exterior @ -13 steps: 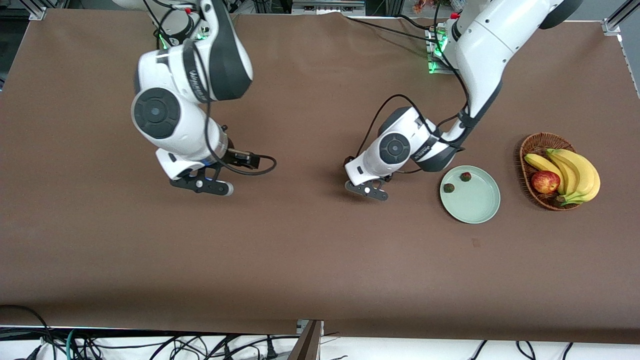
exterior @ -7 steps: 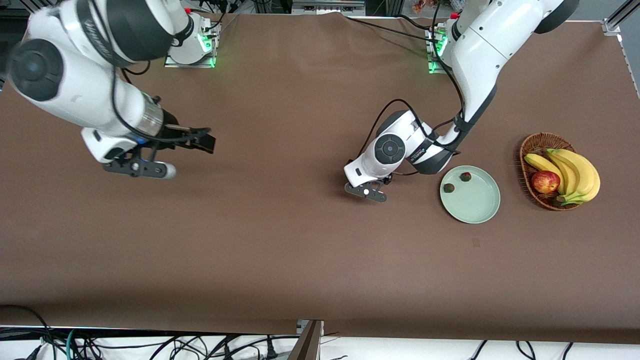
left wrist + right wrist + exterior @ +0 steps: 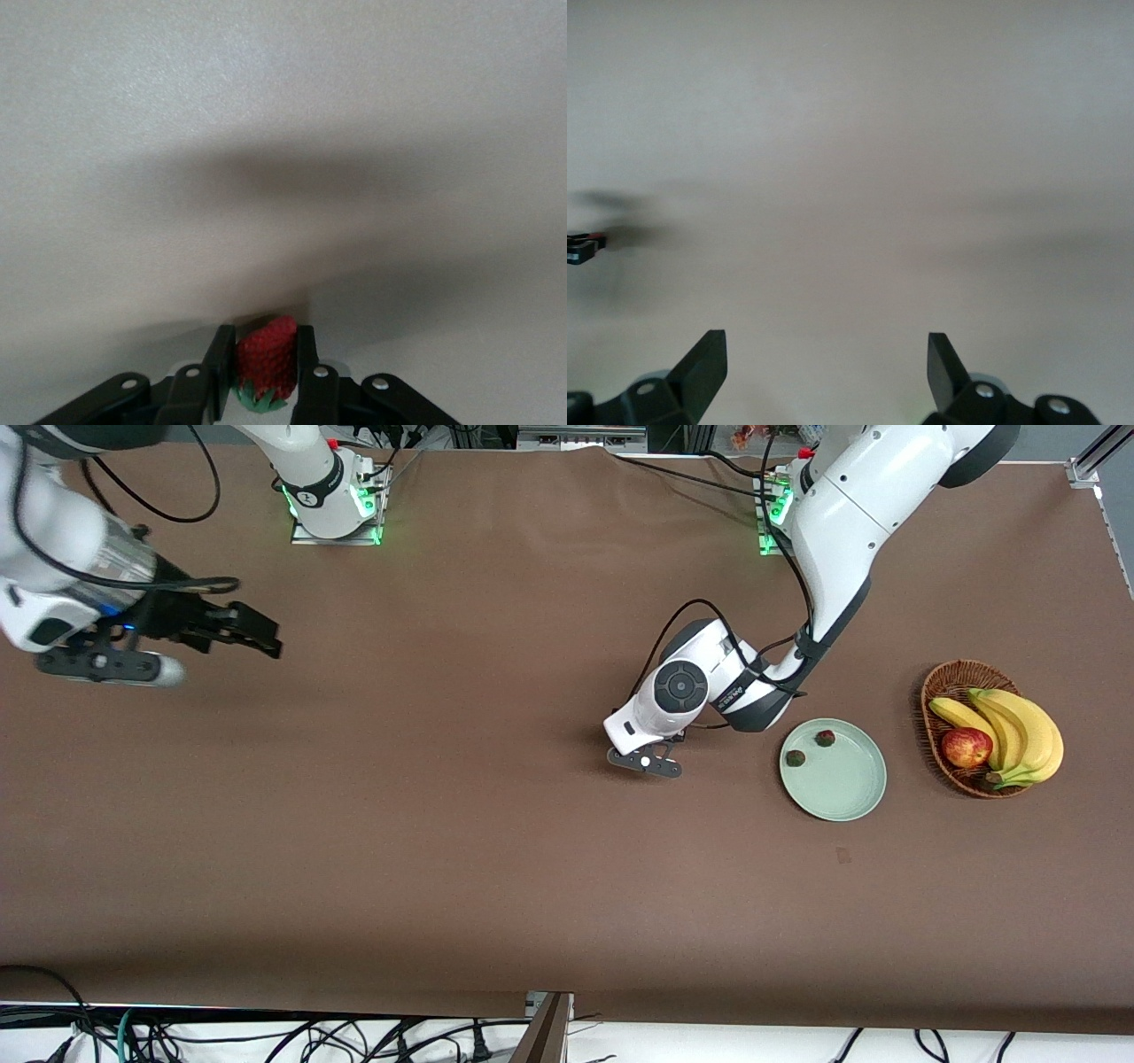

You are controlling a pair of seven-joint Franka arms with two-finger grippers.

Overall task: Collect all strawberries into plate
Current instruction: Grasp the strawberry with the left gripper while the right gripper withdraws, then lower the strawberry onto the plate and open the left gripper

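The pale mint-green plate (image 3: 846,784) lies on the brown table and holds two strawberries (image 3: 796,758) (image 3: 826,738) near its rim. My left gripper (image 3: 653,749) is low over the tablecloth beside the plate, toward the right arm's end. In the left wrist view it (image 3: 266,335) is shut on the third strawberry (image 3: 266,354), red with a green cap. In the front view my left hand hides this berry. My right gripper (image 3: 259,638) is open and empty over the bare table near the right arm's end; the right wrist view (image 3: 826,343) shows its fingers wide apart.
A brown wicker basket (image 3: 950,680) stands beside the plate toward the left arm's end, holding bananas (image 3: 1019,731) and a red-yellow apple (image 3: 966,747). Cables hang along the table's front edge.
My right arm has swung from the table's middle out toward its own end, gripper still open. My left gripper has stayed almost still, shifting slightly.
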